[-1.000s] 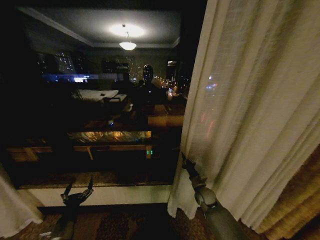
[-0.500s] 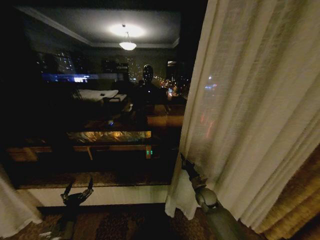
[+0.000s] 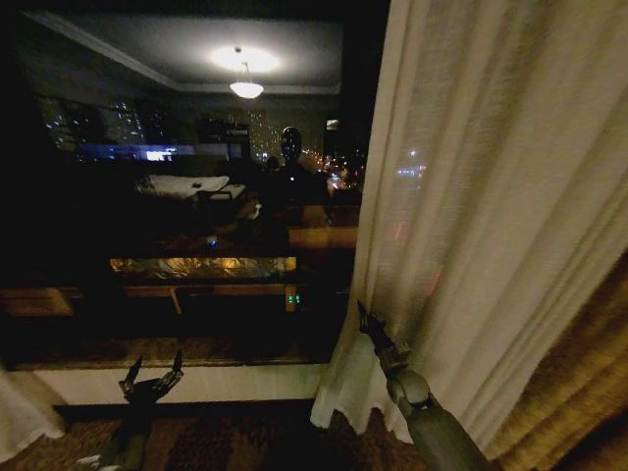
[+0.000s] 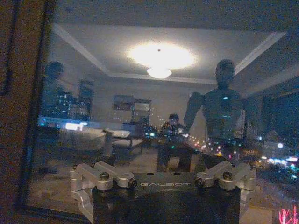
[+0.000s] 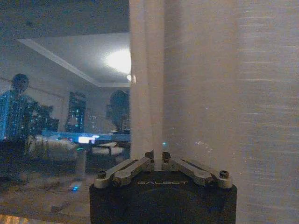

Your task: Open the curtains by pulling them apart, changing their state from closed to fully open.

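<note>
Drawn a little further across the glass than a second ago, the hem of the right-hand curtains [image 3: 491,196] now trails lower and more toward the middle of the window [image 3: 186,196], though the whole head view has also shifted slightly, so part of that change may be the camera's. Sheer cream folds hang from the top of the view to the carpet on the robot's right, with a heavier golden-brown drape [image 3: 579,392] behind them at the corner. Pinching the panel's leading edge low down is the right gripper [image 5: 158,161], its fingers closed tight on a narrow pleat. Well to the left, the left gripper [image 3: 150,376] hovers near the sill with fingers spread, holding nothing. A sliver of pale panel [image 3: 25,412] sits at the far left, suggesting the opening is largely made. No containers are in view.
</note>
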